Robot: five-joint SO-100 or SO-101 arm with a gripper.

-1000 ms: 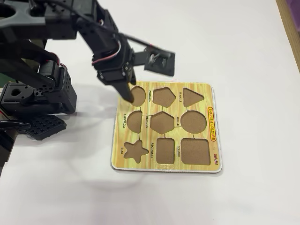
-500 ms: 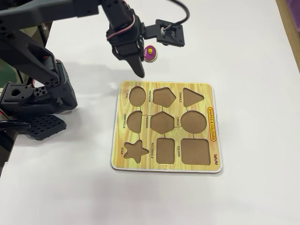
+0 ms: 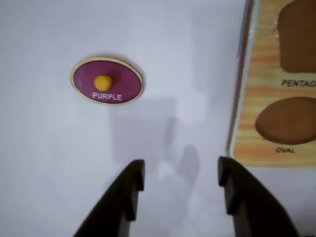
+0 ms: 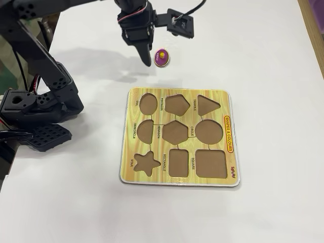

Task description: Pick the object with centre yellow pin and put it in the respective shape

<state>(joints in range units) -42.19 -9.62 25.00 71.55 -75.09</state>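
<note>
Fingers [image 3: 133,190] of the gripper [image 3: 180,180] stand spread apart in the wrist view, holding nothing, with bare white table [image 3: 49,163] between them. Up and to the left lies the purple oval [image 3: 106,80], flat on the table, its yellow knob up. At the right edge sits the board [image 3: 256,98], with its OVAL cutout [image 3: 287,120] empty.

From the fixed view, the gripper [image 4: 147,56] hangs over the table beyond the board [image 4: 179,136], just left of the oval [image 4: 162,56]. All cutouts, the OVAL one [image 4: 148,104] included, are empty.

Black arm stretched far forward, claw [image 3: 180,175] partly open, seemingly empty, fingertips down
</note>
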